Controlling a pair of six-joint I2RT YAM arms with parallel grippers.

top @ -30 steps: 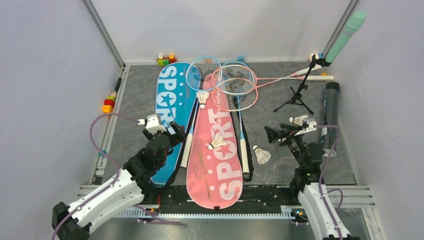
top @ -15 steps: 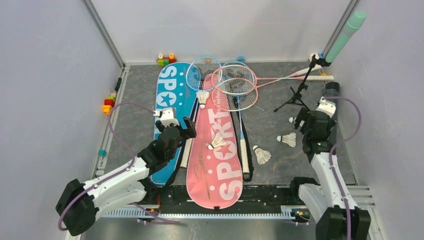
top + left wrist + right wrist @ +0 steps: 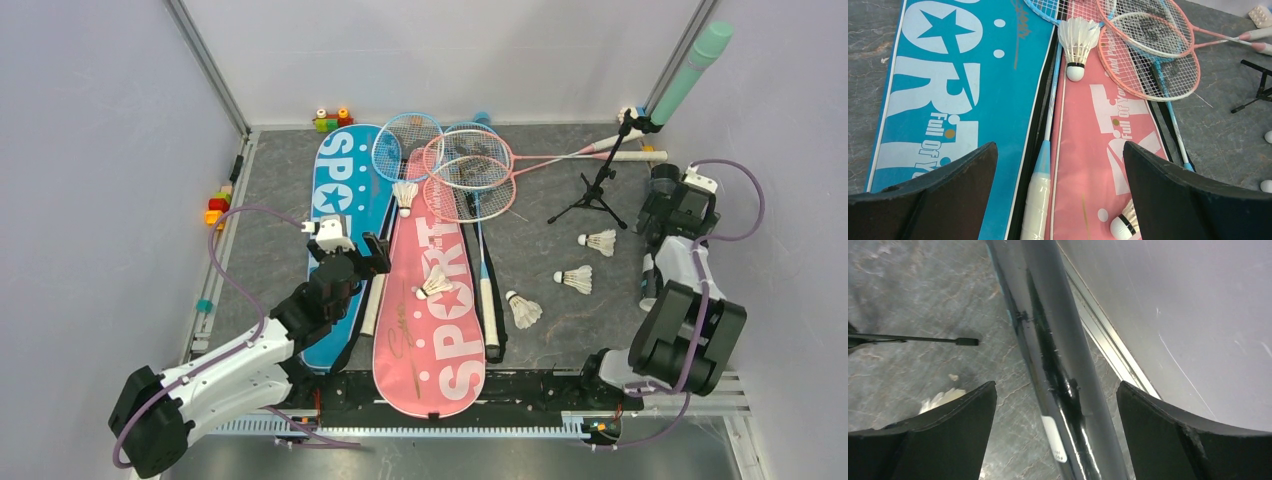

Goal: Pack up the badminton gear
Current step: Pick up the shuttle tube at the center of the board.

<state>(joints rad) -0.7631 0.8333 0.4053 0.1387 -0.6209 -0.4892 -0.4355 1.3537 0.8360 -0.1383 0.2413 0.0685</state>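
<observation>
Badminton gear is spread all over the grey tabletop (image 3: 270, 225). Closest to the arm bases, the pink SPORT bag (image 3: 442, 342) lies lengthwise with a shuttlecock (image 3: 433, 286) sitting on it, and the blue SPORT bag (image 3: 345, 195) lies just beside it on the left. A blue racket (image 3: 1043, 159) lies along the seam between the two bags, and a second blue racket (image 3: 489, 316) runs down the pink bag's right edge. The left claw (image 3: 1059, 155) hovers over that seam, wide open with nothing in it. To the right, three loose shuttlecocks (image 3: 576, 279) sit on bare tabletop, apart from each other. Past those, along the right wall, the right claw (image 3: 1055, 385) is spread open over the dark tube (image 3: 1048, 315). The tube runs between its fingers (image 3: 948, 430) with a gap on both sides, so no grip as far as I can see. Further back, one more birdie (image 3: 405, 195) rests where the bags meet, just below the pile of overlapping racket heads, including two pink rackets (image 3: 467, 158) whose handles point right. The black tripod stand (image 3: 595, 195) is beside them, and some toy blocks (image 3: 332, 120) sit against the far wall.
</observation>
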